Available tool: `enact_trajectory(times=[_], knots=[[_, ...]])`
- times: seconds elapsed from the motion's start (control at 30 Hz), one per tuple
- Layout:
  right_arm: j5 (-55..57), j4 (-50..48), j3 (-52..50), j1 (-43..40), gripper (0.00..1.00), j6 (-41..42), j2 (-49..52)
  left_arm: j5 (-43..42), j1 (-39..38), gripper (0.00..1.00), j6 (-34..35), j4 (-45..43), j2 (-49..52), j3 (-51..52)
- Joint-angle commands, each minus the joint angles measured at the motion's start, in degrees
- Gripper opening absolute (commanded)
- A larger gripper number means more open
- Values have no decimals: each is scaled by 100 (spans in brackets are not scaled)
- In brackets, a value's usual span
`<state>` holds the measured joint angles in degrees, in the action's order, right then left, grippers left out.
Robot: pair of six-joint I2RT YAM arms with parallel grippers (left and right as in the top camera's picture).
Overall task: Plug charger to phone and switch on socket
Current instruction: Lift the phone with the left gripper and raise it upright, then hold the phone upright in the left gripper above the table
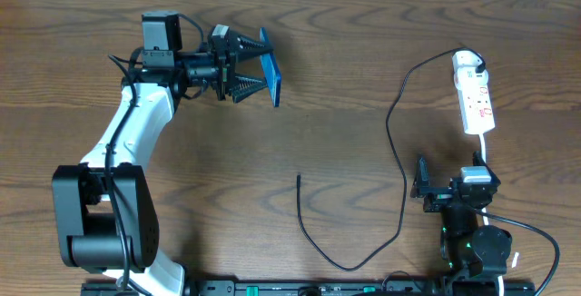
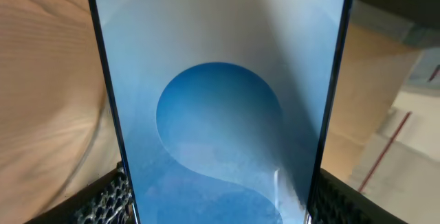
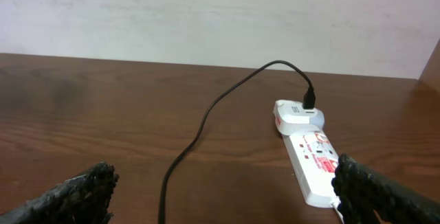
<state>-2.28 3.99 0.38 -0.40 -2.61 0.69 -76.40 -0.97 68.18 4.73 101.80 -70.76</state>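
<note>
- Wall: pale and plain, standing behind the far edge of the bench. A little else of the room shows, blurred, past the phone.
- Bench: dark wood grain, flat and matte. I judge it gives a cable some friction and a phone little.
- Charger: long thin black cable, plugged in at the far end of the socket. It loops toward the near edge and back to mid-bench. I judge it limp and light, apt to trail and twist.
- Phone: slim, blue screen lit, held off the bench toward the far-left corner. My left jaws are clamped across its long edges. I judge it rigid, glassy, slippery and breakable.
- Socket: white strip with red markings, by the right edge. It is probably light and may slide under a press.
- Connector tip: free at mid-bench, well apart from both jaws. I would grasp just behind it.
- Right jaws: spread wide and empty, toward the near-right corner.
</note>
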Motion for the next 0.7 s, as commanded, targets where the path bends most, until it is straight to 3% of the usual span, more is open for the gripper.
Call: enact_trajectory(times=[0.0, 0.33, 0.67], knots=[[46, 24, -7, 50, 99, -68, -35, -273, 2, 8, 1012, -267, -173, -175], [46, 22, -7, 50, 99, -70, -35, -420, 2, 8, 2258, -1075, -173, -175], [46, 22, -7, 50, 99, -68, -35, -420, 2, 8, 3257, -1091, -173, -175]])
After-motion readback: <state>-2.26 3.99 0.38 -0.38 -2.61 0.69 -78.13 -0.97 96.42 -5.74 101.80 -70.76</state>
